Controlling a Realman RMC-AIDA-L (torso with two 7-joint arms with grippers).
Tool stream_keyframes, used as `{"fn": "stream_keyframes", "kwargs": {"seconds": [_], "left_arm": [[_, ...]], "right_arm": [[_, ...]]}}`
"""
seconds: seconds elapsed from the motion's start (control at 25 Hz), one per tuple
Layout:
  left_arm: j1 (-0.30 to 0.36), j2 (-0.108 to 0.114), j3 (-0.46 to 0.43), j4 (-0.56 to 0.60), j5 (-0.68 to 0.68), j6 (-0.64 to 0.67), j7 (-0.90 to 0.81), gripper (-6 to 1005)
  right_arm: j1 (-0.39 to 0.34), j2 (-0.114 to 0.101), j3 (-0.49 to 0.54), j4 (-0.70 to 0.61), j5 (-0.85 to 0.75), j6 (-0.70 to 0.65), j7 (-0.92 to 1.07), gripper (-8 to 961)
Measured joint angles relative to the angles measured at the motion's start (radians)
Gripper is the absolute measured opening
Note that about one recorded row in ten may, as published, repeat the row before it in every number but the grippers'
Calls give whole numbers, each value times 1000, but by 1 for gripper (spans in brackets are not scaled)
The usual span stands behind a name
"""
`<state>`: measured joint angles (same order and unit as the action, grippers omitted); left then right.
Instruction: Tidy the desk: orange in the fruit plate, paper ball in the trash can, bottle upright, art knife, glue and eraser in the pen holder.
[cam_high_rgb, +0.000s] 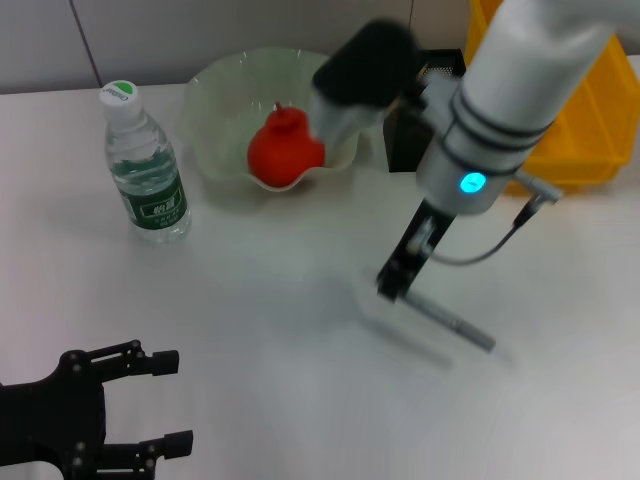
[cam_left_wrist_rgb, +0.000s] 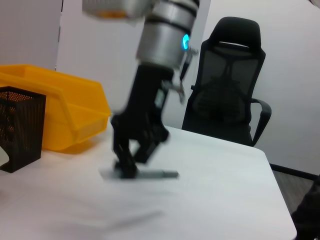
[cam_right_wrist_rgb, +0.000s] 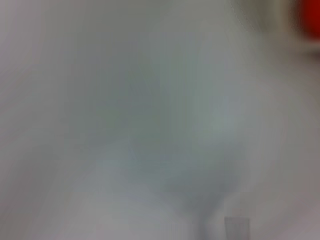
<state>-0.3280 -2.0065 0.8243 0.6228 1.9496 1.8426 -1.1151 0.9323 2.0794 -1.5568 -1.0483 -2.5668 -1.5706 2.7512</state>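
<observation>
Right gripper (cam_high_rgb: 392, 288) pinching one end of the art knife (cam_high_rgb: 455, 325), held over the desk (cam_high_rgb: 270, 330). Knife prob. light, stiff, slippery: take mid-barrel. Pen holder (cam_high_rgb: 410, 140) behind; bottle (cam_high_rgb: 146, 165) upright, orange (cam_high_rgb: 283, 150) in fruit plate (cam_high_rgb: 215, 95). Left gripper (cam_high_rgb: 140, 400) parked, fingers spread.

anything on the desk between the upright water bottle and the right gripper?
Nothing: head view shows bare white desk between the clear green-labelled water bottle and the right gripper, which holds a grey pen-like tool.
</observation>
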Motion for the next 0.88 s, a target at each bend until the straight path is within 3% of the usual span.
{"fn": "stream_keyframes", "kwargs": {"seconds": [0.08,0.12,0.16,0.32,0.52,0.88], "left_arm": [[1,0,0,0,0,0,0,833],[1,0,0,0,0,1,0,834],[1,0,0,0,0,1,0,834],[0,0,2,0,0,0,0,834],[-3,0,2,0,0,0,0,834],[1,-1,0,0,0,0,0,834]], "right_arm": [[-28,0,88,-87,-48,-26,-17,149],[-51,-2,179,-162,-81,-40,-44,149],[-51,-2,179,-162,-81,-40,-44,149],[-89,-5,403,-294,-87,3,-166,149],[-90,-11,486,-311,-77,106,-242,148],[-124,-12,518,-226,61,348,-392,147]]}}
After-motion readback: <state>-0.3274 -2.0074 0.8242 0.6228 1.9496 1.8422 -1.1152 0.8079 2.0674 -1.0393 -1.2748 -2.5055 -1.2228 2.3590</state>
